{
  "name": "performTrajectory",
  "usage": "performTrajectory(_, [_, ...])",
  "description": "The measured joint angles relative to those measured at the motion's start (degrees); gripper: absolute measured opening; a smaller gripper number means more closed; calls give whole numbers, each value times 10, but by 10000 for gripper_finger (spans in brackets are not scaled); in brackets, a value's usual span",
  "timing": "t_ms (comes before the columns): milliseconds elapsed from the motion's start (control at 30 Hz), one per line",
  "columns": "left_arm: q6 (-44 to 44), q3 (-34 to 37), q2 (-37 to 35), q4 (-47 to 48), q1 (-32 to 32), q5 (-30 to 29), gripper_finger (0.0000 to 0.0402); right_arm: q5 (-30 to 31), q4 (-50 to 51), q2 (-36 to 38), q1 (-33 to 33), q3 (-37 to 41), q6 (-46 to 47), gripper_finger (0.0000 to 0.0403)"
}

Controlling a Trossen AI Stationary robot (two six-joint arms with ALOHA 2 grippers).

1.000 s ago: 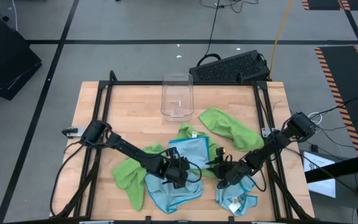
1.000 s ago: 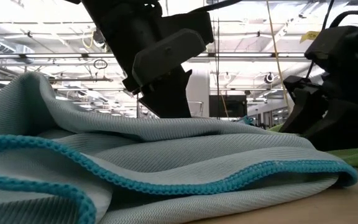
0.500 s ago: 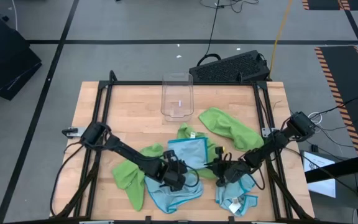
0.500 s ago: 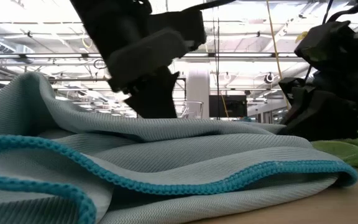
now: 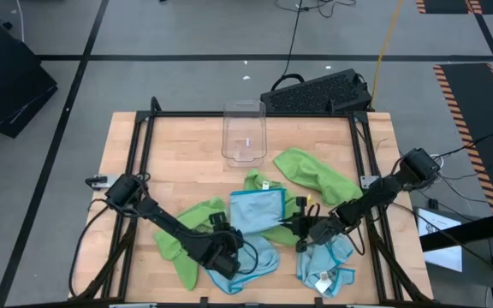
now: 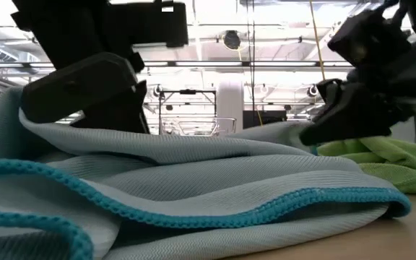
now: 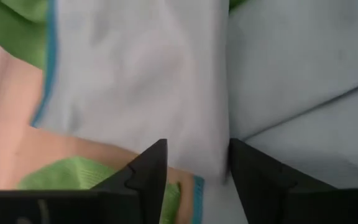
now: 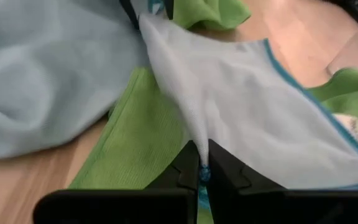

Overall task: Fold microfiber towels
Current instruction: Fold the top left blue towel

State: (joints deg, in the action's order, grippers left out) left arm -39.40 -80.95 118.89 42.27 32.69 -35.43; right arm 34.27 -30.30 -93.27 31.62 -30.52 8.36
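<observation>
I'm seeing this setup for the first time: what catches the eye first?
A jumble of lime green and light blue microfiber towels covers the near half of the wooden table, a flat light blue towel in the middle. The right gripper pinches that towel's edge, the left gripper hangs open over a crumpled blue towel. A clear plastic bin stands behind.

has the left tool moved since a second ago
Yes. In the high view the left tool has pulled back toward the table's near edge, away from the clear bin.

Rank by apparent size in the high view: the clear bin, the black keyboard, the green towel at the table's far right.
1. Black keyboard
2. Green towel at far right, close to the keyboard, so unsure
3. Clear bin
</observation>
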Motion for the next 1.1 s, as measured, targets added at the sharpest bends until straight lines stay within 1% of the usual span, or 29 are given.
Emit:
performTrajectory(67, [5,0,0,0,6,-23,174,-1,10,12,-4,0,-3,8])
performTrajectory(133, [6,0,0,0,9,-34,174,-2,19,24,-8,0,-4,8])
performTrajectory(233, [3,6,0,-4,7,-34,175,-16,31,35,-16,0,-2,8])
performTrajectory(333, [-3,14,0,-4,2,-29,174,-16,31,39,-22,0,-4,8])
performTrajectory(400, [-4,17,0,-4,-1,-28,165,-16,32,39,-26,0,-4,8])
performTrajectory(500, [1,17,0,-13,-1,-28,135,-17,32,39,-32,0,-1,8])
performTrajectory(567, [12,17,0,-24,-1,-27,110,-29,33,39,-36,0,0,8])
performTrajectory(733, [14,17,0,-25,-1,-13,44,-31,33,39,-39,0,2,8])
performTrajectory(833, [23,17,0,-31,6,-12,23,-32,35,39,-39,0,2,8])
performTrajectory(900, [43,17,0,-34,14,-13,26,-41,35,39,-39,0,2,8])
performTrajectory(967, [47,17,0,-35,24,-33,45,-45,36,39,-39,0,2,8])
performTrajectory(1033, [45,17,0,-35,31,-55,75,-45,36,39,-39,0,4,8])
performTrajectory(1100, [36,17,0,-33,33,-62,114,-45,36,39,-39,0,4,8])
